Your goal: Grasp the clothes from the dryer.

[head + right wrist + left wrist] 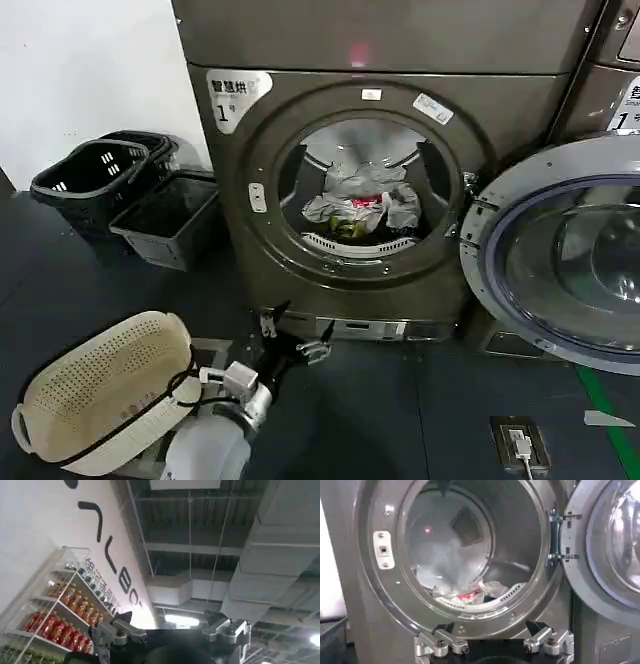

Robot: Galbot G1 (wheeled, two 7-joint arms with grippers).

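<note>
The dryer [250, 190] stands in front of me with its round door [560, 260] swung open to the right. Inside the steel drum lie the clothes [360, 205], crumpled grey-white fabric with a red-pink bit and a yellow-green piece below. My left gripper [297, 335] hangs low in front of the machine's base, below the porthole, open and holding nothing. In the left wrist view the left gripper [490, 627] faces the opening, with the clothes [470, 594] at the drum's bottom. My right gripper [167, 617] is open and points up at the ceiling, away from the dryer.
A cream perforated laundry basket [100, 390] sits beside my left arm. Black baskets [100, 175] stand on the floor left of the dryer. A neighbouring machine [615, 70] is at the right. A floor socket with a cable [520, 442] lies near a green line [610, 420].
</note>
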